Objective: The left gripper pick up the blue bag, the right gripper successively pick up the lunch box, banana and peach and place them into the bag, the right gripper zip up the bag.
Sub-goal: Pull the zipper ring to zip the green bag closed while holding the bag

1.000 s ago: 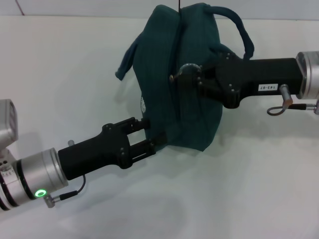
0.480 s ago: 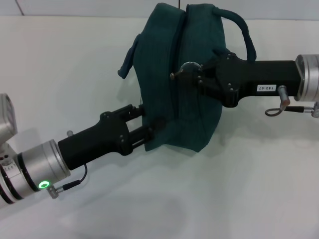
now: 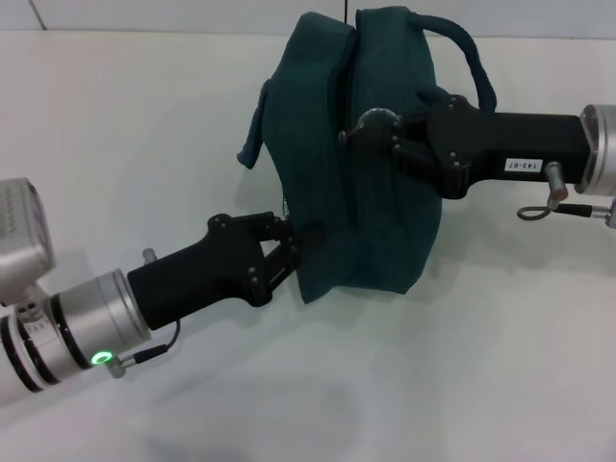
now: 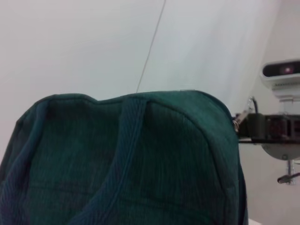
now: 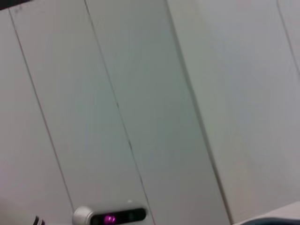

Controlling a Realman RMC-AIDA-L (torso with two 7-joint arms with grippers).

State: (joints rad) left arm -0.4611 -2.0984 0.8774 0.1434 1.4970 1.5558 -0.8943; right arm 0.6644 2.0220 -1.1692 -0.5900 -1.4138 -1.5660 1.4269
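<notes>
White tabletop [image 3: 125,144], matte, with soft shadows under the arms; past its far edge a pale panelled wall [image 5: 187,93] with thin vertical seams, and a white sensor bar [image 5: 110,217] with a magenta light shows low in the right wrist view. Nearest the head camera, the left gripper [image 3: 306,239] reaches in from the lower left, green ring lit on its silver wrist, fingers drawn together and pinching the near lower edge of the blue bag [image 3: 371,221]. The bag sits mid-table on its side, bulging, seam running up the middle, one rope handle [image 3: 460,48] arching over the far top and another strap [image 3: 255,130] hanging off its left side. The right gripper [image 3: 358,133] comes in from the right at the bag's upper middle, clamped on the metal zipper ring [image 3: 376,119]. Left wrist view is filled by the bag's [image 4: 126,159] teal fabric and a handle strap, with the right arm's hardware at the edge. Versus a second ago: left gripper's fingers were spread apart around the bag edge, now pulled in to a narrow pinch; the arm has swung, so its wrist sits further right and nearer the camera. Bag has shifted slightly right; the zipper ring and right gripper moved right and a little up.
</notes>
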